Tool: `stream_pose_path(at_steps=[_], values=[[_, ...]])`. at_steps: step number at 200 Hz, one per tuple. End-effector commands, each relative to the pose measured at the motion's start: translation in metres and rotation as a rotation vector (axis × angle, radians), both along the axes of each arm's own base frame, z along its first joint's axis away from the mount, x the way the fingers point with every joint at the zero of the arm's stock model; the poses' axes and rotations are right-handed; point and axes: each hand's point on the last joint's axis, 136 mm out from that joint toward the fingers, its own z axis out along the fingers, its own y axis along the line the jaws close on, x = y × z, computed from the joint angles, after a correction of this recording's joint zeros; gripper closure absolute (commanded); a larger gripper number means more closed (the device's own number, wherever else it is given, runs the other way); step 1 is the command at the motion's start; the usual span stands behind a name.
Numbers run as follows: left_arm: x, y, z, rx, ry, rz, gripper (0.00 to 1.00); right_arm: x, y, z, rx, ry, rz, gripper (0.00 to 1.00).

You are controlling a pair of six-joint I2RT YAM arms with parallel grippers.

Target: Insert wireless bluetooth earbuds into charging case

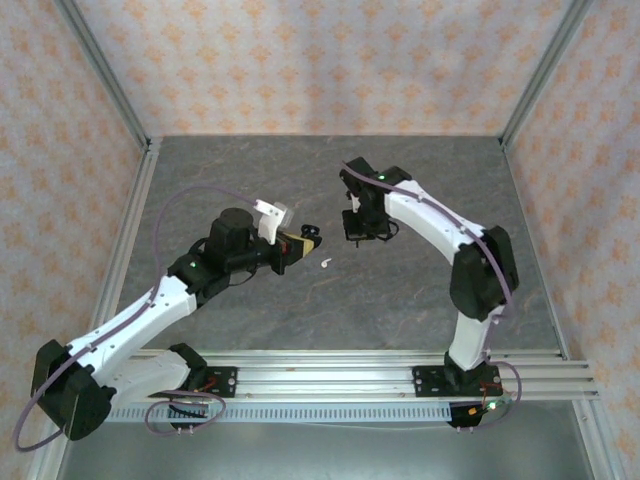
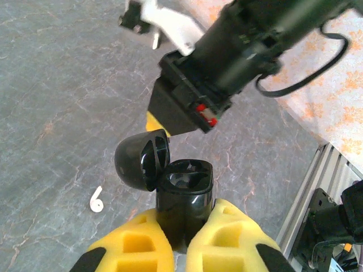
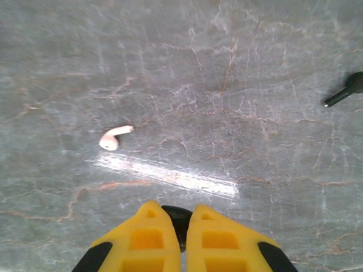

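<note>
Black open charging case (image 2: 184, 192) sits clenched in left claw (image 2: 184, 221); right claw (image 3: 178, 211) pinches 1 black earbud (image 3: 174, 219).

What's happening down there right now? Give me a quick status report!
Left claw shut on open black case. Right claw shut on black earbud, close by. White earbud, second black earbud loose on table. Nothing blocking the case.

Black charging case (image 2: 184, 192) (lid open) upright; white earbud (image 2: 96, 199) and black earbud (image 3: 346, 90) lie nearby.

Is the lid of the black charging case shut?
No, the black charging case, gripped by the left gripper, has its lid swung open to one side.
</note>
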Motion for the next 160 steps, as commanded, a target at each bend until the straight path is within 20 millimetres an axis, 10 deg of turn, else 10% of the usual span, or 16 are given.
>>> stream_pose_path(at_steps=[1, 160], values=[[0.006, -0.012, 0.038, -0.064, -0.089, -0.038, 1.00, 0.000, 0.004, 0.021, 0.066, -0.070, -0.013, 0.93], [-0.004, -0.020, 0.052, -0.125, -0.153, -0.111, 1.00, -0.018, 0.020, 0.156, 0.481, -0.420, 0.008, 0.97]])
